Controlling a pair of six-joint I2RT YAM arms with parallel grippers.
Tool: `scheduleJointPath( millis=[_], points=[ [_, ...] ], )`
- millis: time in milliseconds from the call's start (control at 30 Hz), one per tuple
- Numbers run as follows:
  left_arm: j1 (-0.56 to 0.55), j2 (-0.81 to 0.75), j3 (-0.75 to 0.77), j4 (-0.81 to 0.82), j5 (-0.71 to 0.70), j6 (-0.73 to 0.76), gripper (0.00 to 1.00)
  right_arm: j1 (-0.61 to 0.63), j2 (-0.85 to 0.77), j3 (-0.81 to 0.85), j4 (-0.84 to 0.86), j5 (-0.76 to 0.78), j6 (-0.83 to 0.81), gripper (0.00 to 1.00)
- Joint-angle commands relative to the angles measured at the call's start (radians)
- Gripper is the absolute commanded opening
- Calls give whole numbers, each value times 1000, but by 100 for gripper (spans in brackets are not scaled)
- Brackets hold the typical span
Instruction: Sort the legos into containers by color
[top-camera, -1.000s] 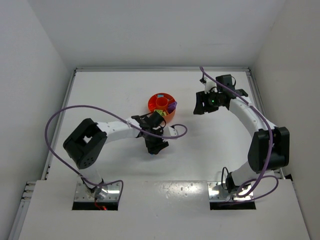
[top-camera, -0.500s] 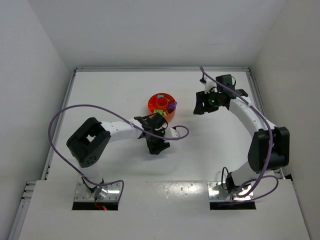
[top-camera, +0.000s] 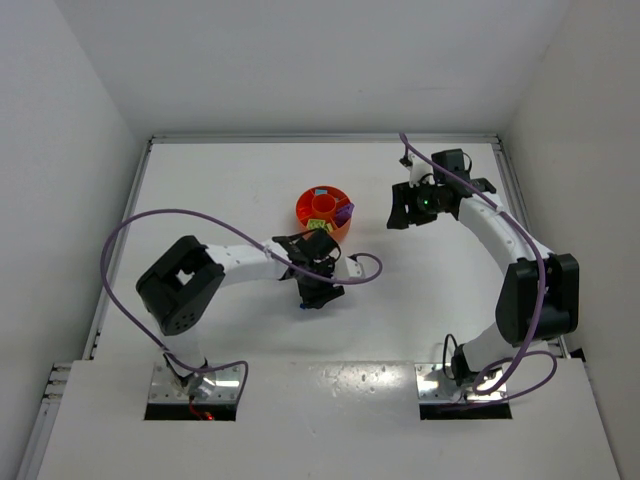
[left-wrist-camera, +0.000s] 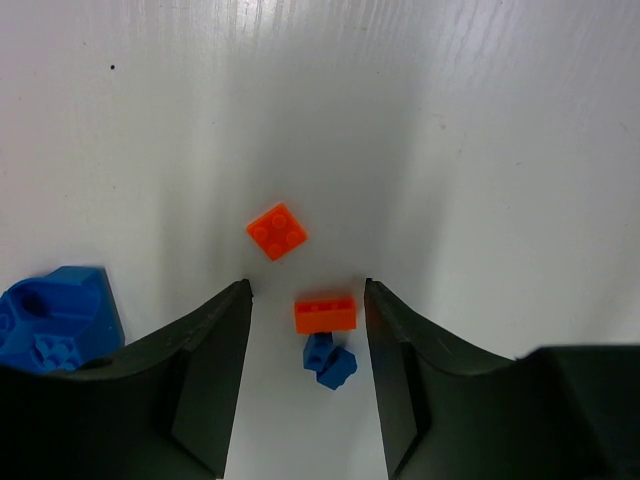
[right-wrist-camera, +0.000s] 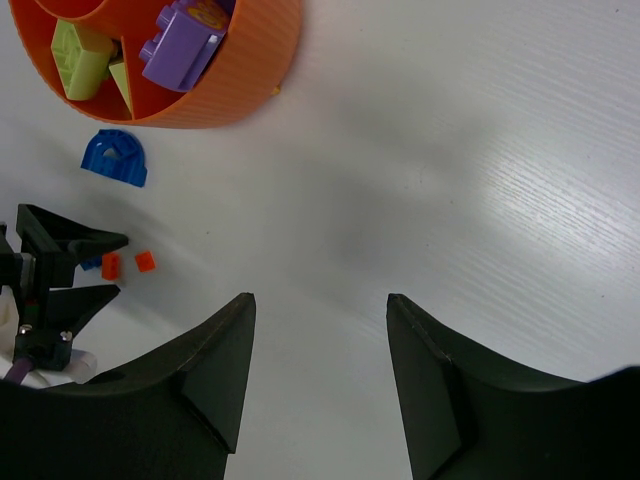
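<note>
orange tray (top-camera: 323, 213) sits mid-surface, somewhat toward the far edge. a purple piece (right-wrist-camera: 180, 45) and yellow-green pieces (right-wrist-camera: 80, 50) lie in its wedge sections. loose legos lie on the surface on the tray's near side: a blue arch piece (right-wrist-camera: 115, 157) just beside the tray wall, an orange square brick (left-wrist-camera: 277, 231), an orange brick on its side (left-wrist-camera: 325, 314), and a small blue piece (left-wrist-camera: 330, 361) just beside that. left pincer (left-wrist-camera: 305, 300) released, pointing down, its jaws flanking the orange brick on its side, clear of it on both sides. right pincer (right-wrist-camera: 320, 310) released, nothing between its jaws, up over the surface between the tray and the right edge.
</note>
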Motion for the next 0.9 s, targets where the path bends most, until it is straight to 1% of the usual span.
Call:
scheduleJointPath(
  millis=[0, 467, 867],
  points=[
    [-13, 12, -48, 13, -18, -20, 55, 6, -14, 15, 6, -19, -8, 56],
    [-13, -41, -124, 52, -116, -29, 56, 6, -14, 15, 6, -19, -8, 56],
    [-13, -70, -160, 43, -97, -20, 57, 6, -14, 15, 6, -19, -8, 56]
  ],
)
